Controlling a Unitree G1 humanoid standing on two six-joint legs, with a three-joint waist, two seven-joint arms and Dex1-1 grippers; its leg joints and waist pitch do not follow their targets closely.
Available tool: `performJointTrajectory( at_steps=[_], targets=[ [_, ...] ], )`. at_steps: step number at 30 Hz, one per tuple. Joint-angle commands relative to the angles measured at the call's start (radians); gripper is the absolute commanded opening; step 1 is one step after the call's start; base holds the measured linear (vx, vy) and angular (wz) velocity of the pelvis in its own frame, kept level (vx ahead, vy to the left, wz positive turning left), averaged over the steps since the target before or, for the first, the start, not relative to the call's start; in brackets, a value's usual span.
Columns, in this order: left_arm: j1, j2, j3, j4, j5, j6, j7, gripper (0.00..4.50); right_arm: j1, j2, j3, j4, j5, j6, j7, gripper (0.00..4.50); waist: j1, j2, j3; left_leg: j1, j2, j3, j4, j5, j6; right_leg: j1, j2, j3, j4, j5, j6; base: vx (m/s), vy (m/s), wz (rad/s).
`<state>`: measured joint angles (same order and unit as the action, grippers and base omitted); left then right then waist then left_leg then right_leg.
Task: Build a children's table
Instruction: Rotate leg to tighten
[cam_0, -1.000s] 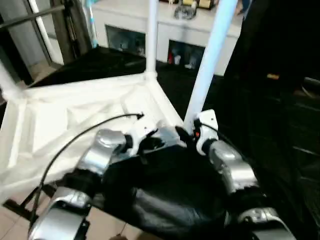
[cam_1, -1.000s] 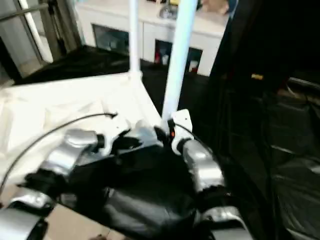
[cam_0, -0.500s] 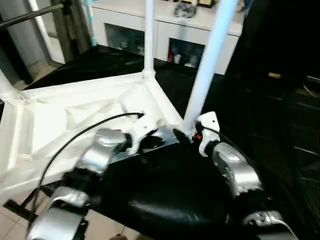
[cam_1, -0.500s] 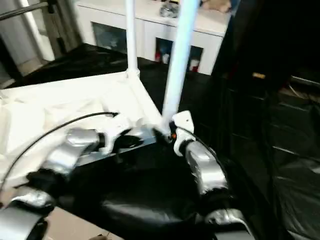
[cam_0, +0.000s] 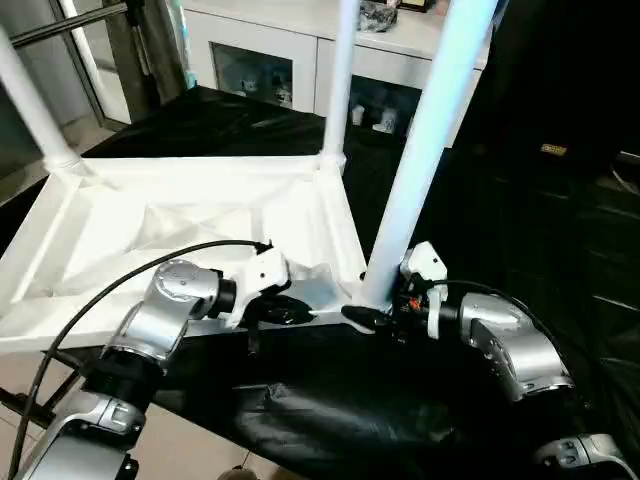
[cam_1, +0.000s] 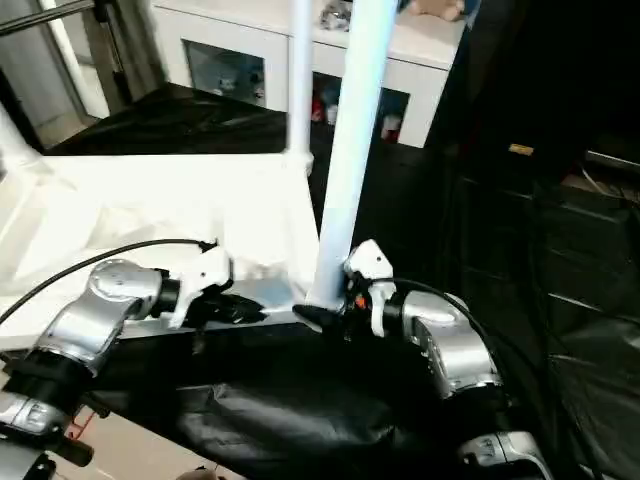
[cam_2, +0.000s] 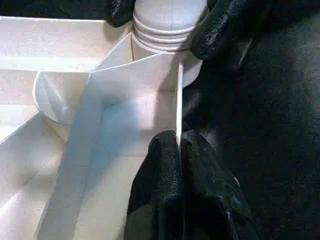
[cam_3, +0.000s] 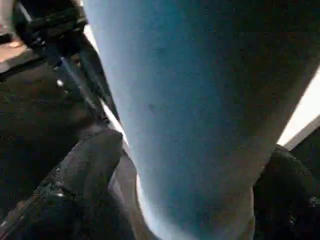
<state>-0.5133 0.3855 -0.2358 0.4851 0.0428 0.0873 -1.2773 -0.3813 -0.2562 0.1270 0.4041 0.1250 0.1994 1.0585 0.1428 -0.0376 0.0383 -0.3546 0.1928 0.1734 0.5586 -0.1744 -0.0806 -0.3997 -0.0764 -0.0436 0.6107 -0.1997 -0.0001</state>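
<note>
From the head cameras, the children's table (cam_0: 180, 225) lies upside down on black sheeting, ribbed underside up, with legs standing in three visible corners: one far left, one at the far right corner (cam_0: 338, 80), and the near right leg (cam_0: 425, 140) rising steeply just in front of the robot. The left gripper (cam_0: 285, 312) sits at the table's near edge, close to the near right corner, and the right gripper (cam_0: 372, 318) reaches in from the right at the foot of that leg. Compared with a second ago the tabletop looks squarer to the camera and both wrists have swung, so the forearms now come in from the sides rather than from below; some of that is camera shift. In the left wrist view, the left gripper's fingers (cam_2: 165, 165) are pressed shut on the thin upright rim wall at the corner, and beyond them the ribbed foot of the leg sits in its round socket with the other gripper's black fingers either side of it. In the right wrist view, the right gripper's fingers (cam_3: 90, 160) stand wide on either side of the leg's base, apparently straddling rather than squeezing it. I judge that this leg is seated, with the rim pinched to steady the table.
</note>
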Motion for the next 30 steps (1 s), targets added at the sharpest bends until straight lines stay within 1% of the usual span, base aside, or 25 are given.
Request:
performJointTrajectory(
  at_steps=[1, 2, 4, 5, 7, 8, 9, 10, 11, 13, 15, 16, 17, 18, 19, 20, 21, 22, 23, 24, 25, 26, 27, 29, 30],
  targets=[
    [-0.006, -0.043, -0.034, -0.044, -0.035, -0.008, -0.001, 0.00, 0.011, 0.041, 0.127, -0.060, 0.031, 0.011, 0.109, 3.71, 0.000, -0.003, -0.047, 0.005, 0.039, -0.003, -0.061, -0.201, 0.037, 0.044, -0.065, 0.038, -0.066, -0.126, -0.206, 0.000, 0.000, 0.00],
    [-0.004, -0.042, -0.034, -0.046, -0.036, -0.007, -0.004, 0.00, 0.012, 0.040, 0.127, -0.062, 0.030, 0.012, 0.112, 3.71, 0.000, -0.003, -0.048, 0.005, 0.039, -0.003, -0.062, -0.201, 0.036, 0.045, -0.065, 0.038, -0.066, -0.127, -0.206, 0.000, 0.000, 0.00],
    [0.003, -0.034, -0.035, -0.059, -0.040, 0.003, -0.021, 0.00, 0.019, 0.034, 0.133, -0.079, 0.041, 0.028, 0.132, 3.62, -0.001, -0.006, -0.048, 0.004, 0.039, -0.003, -0.061, -0.199, 0.036, 0.046, -0.066, 0.038, -0.066, -0.131, -0.206, 0.000, 0.000, 0.00],
    [0.005, -0.031, -0.036, -0.066, -0.043, 0.009, -0.027, 0.00, 0.022, 0.031, 0.135, -0.092, 0.052, 0.044, 0.144, 3.47, 0.001, -0.008, -0.048, 0.004, 0.039, -0.003, -0.061, -0.194, 0.038, 0.047, -0.065, 0.038, -0.065, -0.132, -0.202, 0.000, 0.000, 0.00],
    [0.005, -0.028, -0.037, -0.070, -0.046, 0.017, -0.031, 0.00, 0.025, 0.030, 0.133, -0.103, 0.064, 0.065, 0.154, 3.30, 0.002, -0.007, -0.048, 0.004, 0.039, -0.003, -0.060, -0.182, 0.044, 0.046, -0.065, 0.038, -0.064, -0.118, -0.204, 0.000, 0.000, 0.00],
    [0.005, -0.028, -0.037, -0.070, -0.046, 0.017, -0.031, 0.00, 0.025, 0.030, 0.133, -0.103, 0.064, 0.065, 0.154, 3.22, 0.001, -0.011, -0.048, 0.004, 0.039, -0.002, -0.060, -0.181, 0.047, 0.046, -0.064, 0.037, -0.065, -0.120, -0.204, 0.000, 0.000, 0.00],
    [0.005, -0.028, -0.037, -0.070, -0.046, 0.017, -0.031, 0.00, 0.025, 0.030, 0.133, -0.103, 0.064, 0.065, 0.154, 3.22, 0.002, -0.009, -0.048, 0.005, 0.039, -0.002, -0.060, -0.181, 0.045, 0.045, -0.064, 0.037, -0.064, -0.126, -0.205, 0.000, 0.000, 0.00],
    [0.003, -0.030, -0.035, -0.068, -0.046, 0.018, -0.026, 0.00, 0.026, 0.035, 0.127, -0.106, 0.070, 0.076, 0.152, 2.99, 0.001, -0.010, -0.047, 0.005, 0.039, -0.002, -0.060, -0.190, 0.043, 0.044, -0.065, 0.037, -0.066, -0.143, -0.204, 0.000, 0.000, 0.00],
    [0.000, -0.033, -0.030, -0.065, -0.045, 0.019, -0.013, 0.00, 0.027, 0.044, 0.119, -0.108, 0.076, 0.086, 0.138, 2.99, 0.001, -0.015, -0.047, 0.004, 0.039, -0.003, -0.060, -0.190, 0.041, 0.045, -0.067, 0.037, -0.065, -0.158, -0.200, 0.000, 0.000, 0.00],
    [-0.004, -0.039, -0.022, -0.060, -0.043, 0.019, 0.005, 0.00, 0.029, 0.057, 0.109, -0.108, 0.082, 0.100, 0.118, 2.87, 0.001, -0.014, -0.046, 0.006, 0.039, -0.003, -0.061, -0.195, 0.039, 0.042, -0.066, 0.038, -0.068, -0.174, -0.195, 0.000, 0.000, 0.00],
    [-0.013, -0.054, -0.010, -0.041, -0.030, 0.028, 0.056, 0.00, 0.016, 0.100, 0.090, -0.057, 0.030, 0.084, -0.008, 2.72, -0.002, -0.012, -0.045, 0.006, 0.038, -0.003, -0.062, -0.198, 0.031, 0.042, -0.068, 0.039, -0.069, -0.182, -0.189, 0.000, 0.000, 0.00],
    [-0.013, -0.054, -0.010, -0.041, -0.030, 0.028, 0.056, 0.00, 0.016, 0.100, 0.090, -0.057, 0.030, 0.084, -0.008, 2.65, -0.004, -0.012, -0.044, 0.006, 0.038, -0.003, -0.063, -0.203, 0.027, 0.039, -0.068, 0.040, -0.071, -0.192, -0.186, 0.000, 0.000, 0.00],
    [-0.021, -0.068, -0.001, -0.026, -0.015, 0.036, 0.106, 0.00, 0.002, 0.134, 0.073, -0.007, -0.023, 0.069, -0.130, 2.65, -0.004, -0.011, -0.043, 0.006, 0.037, -0.004, -0.065, -0.213, 0.021, 0.039, -0.068, 0.040, -0.072, -0.208, -0.182, 0.000, 0.000, 0.00],
    [-0.027, -0.078, 0.004, -0.016, -0.004, 0.041, 0.140, 0.00, -0.007, 0.157, 0.062, 0.027, -0.059, 0.059, -0.214, 2.65, -0.009, -0.010, -0.041, 0.007, 0.035, -0.006, -0.069, -0.235, -0.001, 0.037, -0.069, 0.040, -0.077, -0.258, -0.171, 0.000, 0.000, 0.00],
    [-0.027, -0.078, 0.004, -0.016, -0.004, 0.041, 0.140, 0.00, -0.007, 0.157, 0.062, 0.027, -0.059, 0.059, -0.214, 2.65, -0.017, -0.011, -0.040, 0.004, 0.034, -0.011, -0.074, -0.260, -0.021, 0.040, -0.071, 0.038, -0.081, -0.322, -0.153, 0.000, 0.000, 0.00],
    [-0.037, -0.091, 0.009, -0.001, 0.008, 0.047, 0.178, 0.00, -0.021, 0.183, 0.042, 0.062, -0.079, 0.067, -0.306, 2.64, -0.017, -0.010, -0.041, 0.007, 0.036, -0.013, -0.075, -0.270, -0.026, 0.040, -0.072, 0.038, -0.084, -0.343, -0.143, 0.000, 0.000, 0.00],
    [-0.047, -0.103, 0.012, 0.014, 0.020, 0.051, 0.212, 0.00, -0.031, 0.204, 0.025, 0.088, -0.087, 0.076, -0.373, 2.64, -0.024, -0.007, -0.040, 0.013, 0.037, -0.010, -0.075, -0.286, -0.036, 0.030, -0.070, 0.042, -0.087, -0.345, -0.141, 0.000, 0.000, 0.00],
    [-0.058, -0.116, 0.015, 0.029, 0.030, 0.057, 0.246, 0.00, -0.042, 0.224, 0.007, 0.111, -0.090, 0.089, -0.440, 2.63, -0.025, -0.008, -0.041, 0.014, 0.036, -0.012, -0.075, -0.297, -0.038, 0.031, -0.070, 0.041, -0.087, -0.350, -0.141, 0.000, 0.000, 0.00],
    [-0.058, -0.116, 0.015, 0.029, 0.030, 0.057, 0.246, 0.00, -0.042, 0.224, 0.007, 0.111, -0.090, 0.089, -0.440, 2.62, -0.029, -0.007, -0.042, 0.014, 0.036, -0.012, -0.076, -0.298, -0.040, 0.031, -0.069, 0.042, -0.087, -0.339, -0.143, 0.000, 0.000, 0.00],
    [-0.074, -0.136, 0.019, 0.047, 0.040, 0.065, 0.290, 0.00, -0.056, 0.249, -0.014, 0.140, -0.095, 0.100, -0.521, 2.62, -0.031, -0.007, -0.042, 0.013, 0.035, -0.011, -0.076, -0.295, -0.038, 0.032, -0.067, 0.043, -0.086, -0.321, -0.141, 0.000, 0.000, 0.00],
    [-0.074, -0.136, 0.019, 0.047, 0.040, 0.065, 0.290, 0.00, -0.056, 0.249, -0.014, 0.140, -0.095, 0.100, -0.521, 2.62, -0.030, -0.008, -0.044, 0.012, 0.034, -0.012, -0.075, -0.290, -0.037, 0.035, -0.068, 0.042, -0.085, -0.307, -0.142, 0.000, 0.000, 0.00],
    [-0.101, -0.173, 0.024, 0.073, 0.047, 0.072, 0.344, 0.00, -0.078, 0.274, -0.023, 0.185, -0.117, 0.081, -0.616, 2.62, -0.029, -0.006, -0.046, 0.011, 0.034, -0.012, -0.073, -0.278, -0.034, 0.036, -0.069, 0.043, -0.083, -0.286, -0.144, 0.000, 0.000, 0.00],
    [-0.111, -0.188, 0.025, 0.082, 0.049, 0.072, 0.362, 0.00, -0.088, 0.282, -0.024, 0.204, -0.126, 0.068, -0.648, 2.62, -0.033, -0.004, -0.044, 0.012, 0.034, -0.009, -0.073, -0.269, -0.037, 0.031, -0.066, 0.044, -0.082, -0.258, -0.153, 0.000, 0.000, 0.00],
    [-0.120, -0.202, 0.026, 0.088, 0.047, 0.077, 0.378, 0.00, -0.095, 0.287, -0.019, 0.215, -0.129, 0.048, -0.639, 2.62, -0.028, -0.005, -0.048, 0.014, 0.032, -0.007, -0.069, -0.256, -0.033, 0.035, -0.067, 0.043, -0.079, -0.229, -0.159, 0.000, 0.000, 0.00],
    [-0.125, -0.211, 0.024, 0.090, 0.046, 0.074, 0.381, 0.00, -0.098, 0.289, -0.017, 0.213, -0.114, 0.041, -0.593, 2.62, -0.028, -0.005, -0.047, 0.009, 0.032, -0.007, -0.068, -0.244, -0.024, 0.039, -0.067, 0.043, -0.077, -0.207, -0.161, 0.000, 0.000, 0.00]
  ],
)
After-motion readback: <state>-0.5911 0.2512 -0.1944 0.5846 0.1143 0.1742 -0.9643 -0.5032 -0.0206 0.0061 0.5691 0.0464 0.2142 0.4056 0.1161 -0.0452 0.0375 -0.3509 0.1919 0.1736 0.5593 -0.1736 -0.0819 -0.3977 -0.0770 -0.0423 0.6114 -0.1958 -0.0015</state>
